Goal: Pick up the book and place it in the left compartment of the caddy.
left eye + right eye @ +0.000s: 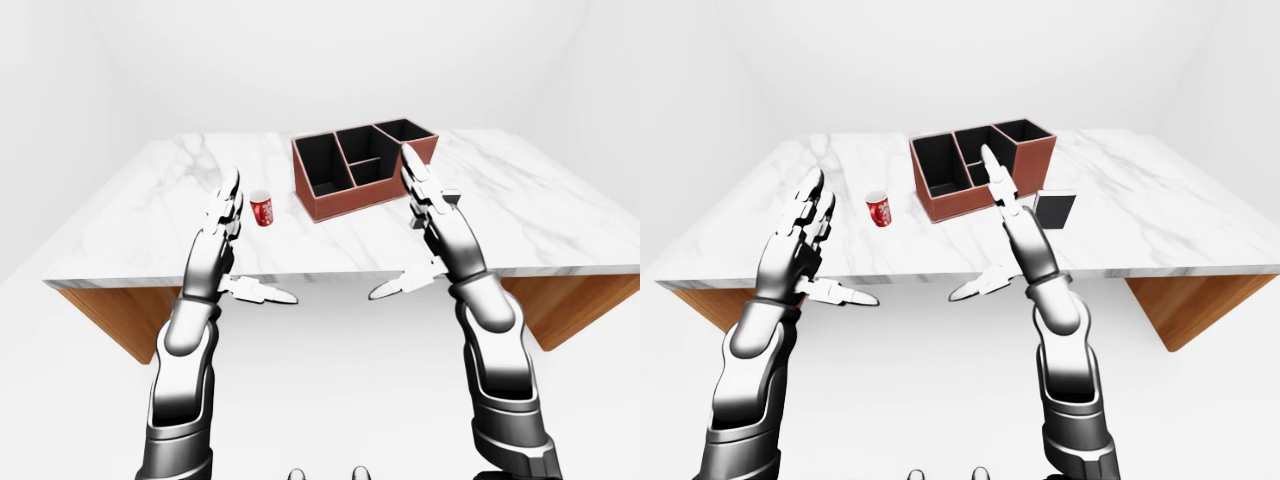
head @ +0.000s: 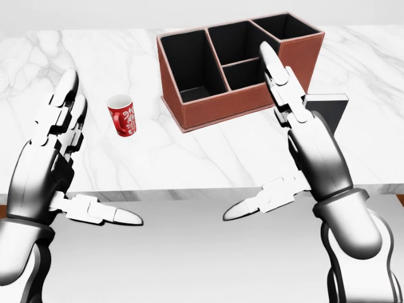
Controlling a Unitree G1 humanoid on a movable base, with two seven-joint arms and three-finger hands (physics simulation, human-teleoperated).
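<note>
Two hands were raised over the near edge of the marble bench (image 2: 189,151), both spread wide and gripping nothing; the right hand (image 2: 309,148) stood with fingers pointing up the head view and thumb jutting left; the book (image 1: 1054,209), dark and upright, stood just right of that hand and partly behind it, apart from the fingers; the caddy (image 2: 214,104) sat above and left of the right hand, its left compartment (image 2: 192,69) holding nothing visible; the left hand (image 2: 53,151) hung well apart, with the red cup (image 2: 122,115) just to its right.
</note>
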